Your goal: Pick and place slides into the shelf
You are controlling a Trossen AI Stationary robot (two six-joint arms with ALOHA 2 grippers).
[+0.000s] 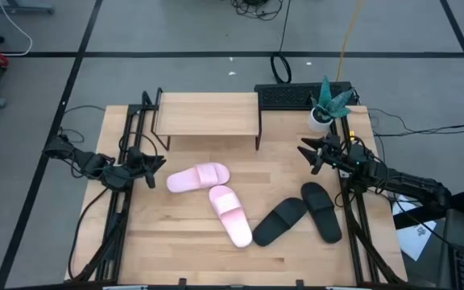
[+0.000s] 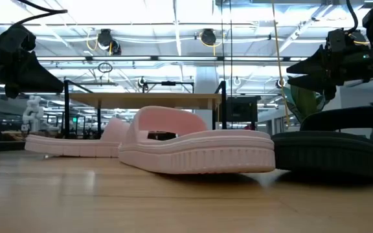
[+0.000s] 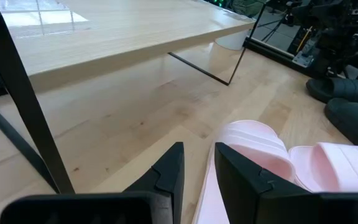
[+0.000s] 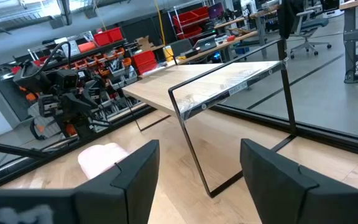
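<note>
The low light-wood plank shelf on thin black legs [image 1: 208, 113] stood bare at the table's far edge. In front of it lay two pale pink wide-strap slides [image 1: 199, 177], touching each other, and beside them two matte black slides [image 1: 321, 211]. The left gripper [image 1: 152, 171], fingers slightly parted, hovered just beside the nearer pink slide. The right gripper [image 1: 308, 153], fingers about half open, hung beyond the black pair.

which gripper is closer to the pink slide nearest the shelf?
Left. The left gripper sits just beside that pink slide; the right gripper is across the table, beyond the black slides.
</note>
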